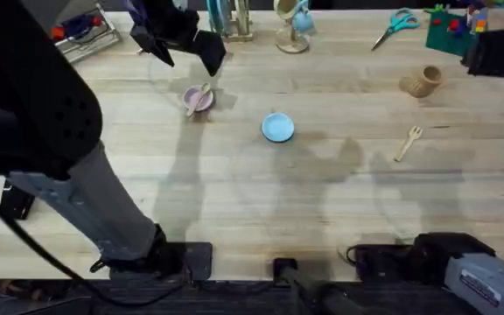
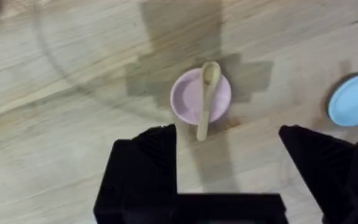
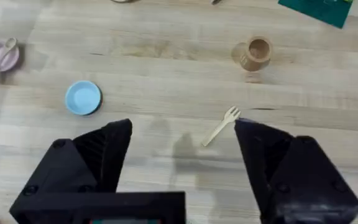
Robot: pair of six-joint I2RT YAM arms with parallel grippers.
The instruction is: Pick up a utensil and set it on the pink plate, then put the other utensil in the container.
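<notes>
The small wooden spoon (image 2: pixel 206 93) lies across the pink plate (image 2: pixel 188 102), bowl on the plate and handle over the near rim; both sit left of centre on the table (image 1: pixel 198 99). My left gripper (image 2: pixel 227 134) hovers open above and just behind the plate (image 1: pixel 186 54), holding nothing. The wooden fork (image 1: pixel 408 143) lies flat on the right side of the table, and the tan ribbed container (image 1: pixel 422 81) stands upright beyond it. My right gripper (image 3: pixel 182 127) is open and empty, high above the table with the fork (image 3: pixel 222 124) and the container (image 3: pixel 253 54) ahead of it.
A light blue plate (image 1: pixel 277 128) sits mid-table. Along the far edge are a wire tray (image 1: pixel 81 31), a mug stand (image 1: pixel 294 26), teal scissors (image 1: pixel 396 22) and a green mat with coloured blocks (image 1: pixel 453 26). The dark shape at the far right is my right gripper.
</notes>
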